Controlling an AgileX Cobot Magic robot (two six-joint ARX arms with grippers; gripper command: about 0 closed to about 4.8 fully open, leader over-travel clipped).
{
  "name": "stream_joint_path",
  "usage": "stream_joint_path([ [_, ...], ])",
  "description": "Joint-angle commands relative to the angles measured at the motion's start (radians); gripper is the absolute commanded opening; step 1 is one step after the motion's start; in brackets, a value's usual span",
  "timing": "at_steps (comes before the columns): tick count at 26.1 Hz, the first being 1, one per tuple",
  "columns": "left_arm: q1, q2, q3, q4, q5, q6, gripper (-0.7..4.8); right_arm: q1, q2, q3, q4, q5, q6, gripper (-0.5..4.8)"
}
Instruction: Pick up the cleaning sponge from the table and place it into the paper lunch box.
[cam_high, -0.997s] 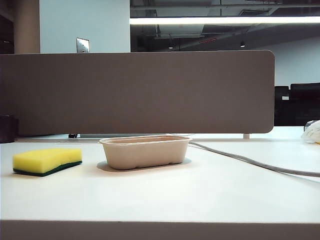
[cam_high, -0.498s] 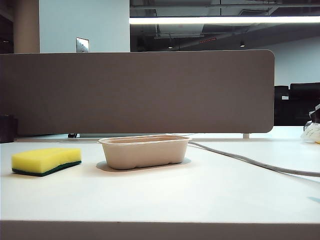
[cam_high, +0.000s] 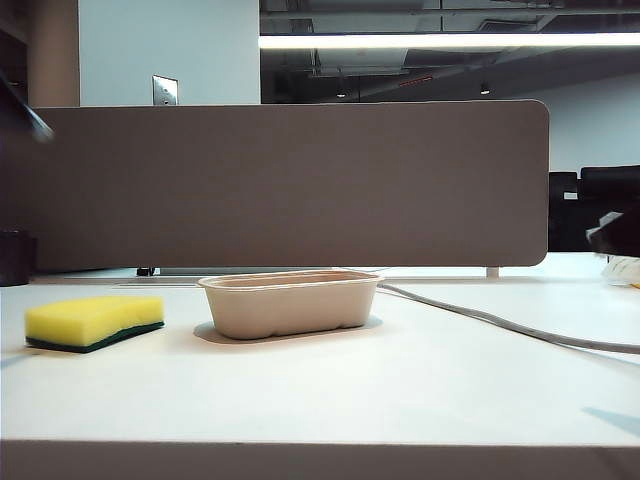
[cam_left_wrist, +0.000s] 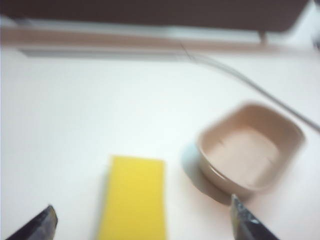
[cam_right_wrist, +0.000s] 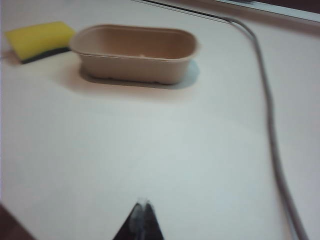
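Exterior view: sponge on the table, just left of the lunch box, not touching; arms barely in frame. Left wrist view shows the box empty. Left gripper hangs above the sponge, jaws spread wide, holding nothing. Right gripper well away from the box, jaws together, empty.

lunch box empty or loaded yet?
Empty. Left wrist view shows the box's bare floor; sponge lies beside it on the table.

left hand cut off by frame edge, sponge blurred, cropped
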Motion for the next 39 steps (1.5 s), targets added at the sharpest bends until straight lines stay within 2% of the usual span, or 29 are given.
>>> stream_joint_path([
  [1, -0.010, 0.235, 0.108, 0.024, 0.134, 0.028, 4.79, 0.027, 0.011, 0.001, 0.019, -0.002, 0.000, -0.05],
  [4, -0.040, 0.423, 0.197, 0.032, 0.140, 0.060, 4.79, 0.030, 0.012, 0.001, 0.019, -0.002, 0.000, -0.05],
  [7, -0.071, 0.579, 0.283, 0.021, 0.097, 0.103, 4.79, 0.029, 0.011, 0.001, 0.021, -0.002, 0.000, -0.05],
  [11, -0.099, 0.716, 0.369, -0.046, 0.082, 0.133, 4.79, 0.029, 0.011, 0.001, 0.020, -0.001, 0.000, -0.05],
  [14, -0.107, 0.753, 0.383, -0.114, 0.034, 0.176, 4.79, 0.029, 0.012, 0.001, 0.019, -0.001, 0.000, -0.05],
  [17, -0.113, 0.754, 0.380, -0.179, -0.140, 0.299, 4.79, 0.029, 0.020, 0.001, 0.021, -0.002, 0.000, -0.05],
  [23, -0.119, 0.788, 0.380, -0.163, -0.160, 0.308, 4.79, 0.029, 0.023, 0.001, 0.017, 0.001, 0.000, -0.05],
  [24, -0.122, 0.792, 0.380, -0.166, -0.162, 0.304, 3.27, 0.029, 0.023, 0.001, 0.016, 0.001, 0.000, -0.05],
  [25, -0.124, 0.793, 0.380, -0.172, -0.164, 0.298, 0.28, 0.029, 0.023, 0.001, 0.016, 0.000, 0.000, -0.05],
  [27, -0.124, 0.791, 0.381, -0.171, -0.154, 0.268, -0.03, 0.029, 0.023, 0.001, 0.016, 0.001, 0.000, -0.05],
  [31, -0.134, 0.711, 0.401, -0.165, -0.111, 0.178, -0.05, 0.028, 0.023, 0.001, 0.016, 0.001, 0.000, -0.05],
  [32, -0.152, 0.679, 0.413, -0.159, -0.094, 0.177, -0.05, 0.028, 0.023, 0.001, 0.017, 0.001, 0.000, -0.05],
  [33, -0.175, 0.649, 0.438, -0.158, -0.015, 0.203, -0.05, 0.028, 0.023, 0.001, 0.016, 0.001, 0.000, -0.05],
  [34, -0.201, 0.645, 0.480, -0.163, 0.145, 0.240, -0.05, 0.028, 0.023, 0.001, 0.017, 0.001, 0.000, -0.05],
  [35, -0.224, 0.654, 0.521, -0.164, 0.274, 0.244, -0.05, 0.028, 0.023, 0.001, 0.016, 0.001, 0.000, -0.05],
  [36, -0.257, 0.674, 0.570, -0.161, 0.340, 0.244, -0.05, 0.028, 0.023, 0.001, 0.018, 0.001, 0.000, -0.05],
  [39, -0.356, 0.778, 0.713, -0.184, 0.250, 0.249, -0.05, 0.028, 0.023, 0.001, 0.017, 0.001, 0.000, -0.05],
])
